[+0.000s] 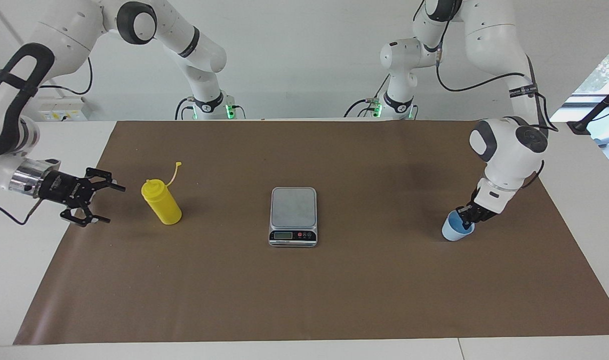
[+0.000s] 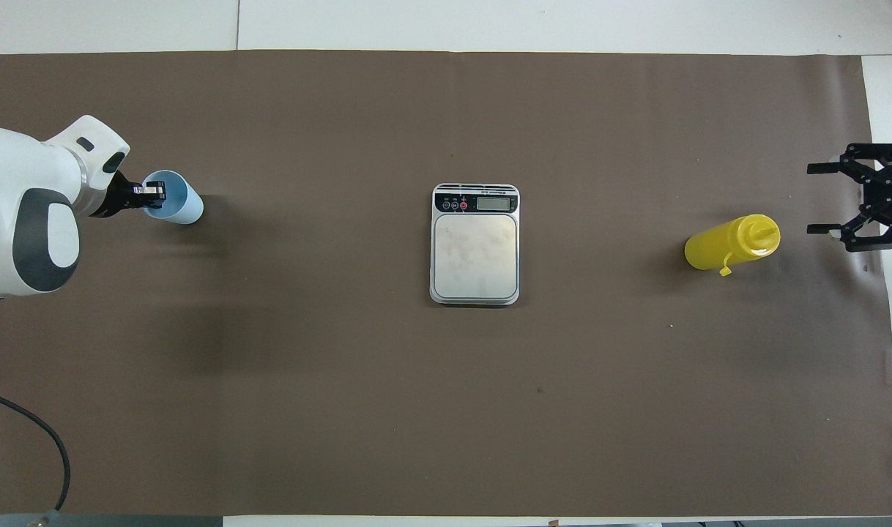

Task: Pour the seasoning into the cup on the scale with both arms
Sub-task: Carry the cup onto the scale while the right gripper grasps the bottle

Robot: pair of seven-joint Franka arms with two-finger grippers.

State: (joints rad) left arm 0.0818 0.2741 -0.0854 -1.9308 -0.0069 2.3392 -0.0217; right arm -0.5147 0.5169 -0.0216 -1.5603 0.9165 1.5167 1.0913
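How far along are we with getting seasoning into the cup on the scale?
Early. Nothing is on the scale yet. In hand: the left tool is shut on the cup's rim at its own end of the mat. The right tool is open beside the upright yellow bottle, not touching. Left: place cup, grasp bottle, pour.

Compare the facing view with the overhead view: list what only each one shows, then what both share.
Only the facing view: both arms' bases and upper links, and the yellow plastic squeeze bottle's strap rising above its nozzle.

Only the overhead view: a black cable crossing the brown mat's corner.

Both: the small silver kitchen scale mid-table, the left gripper shut on the rim of the small light-blue tapered cup, and the right gripper open beside the bottle.
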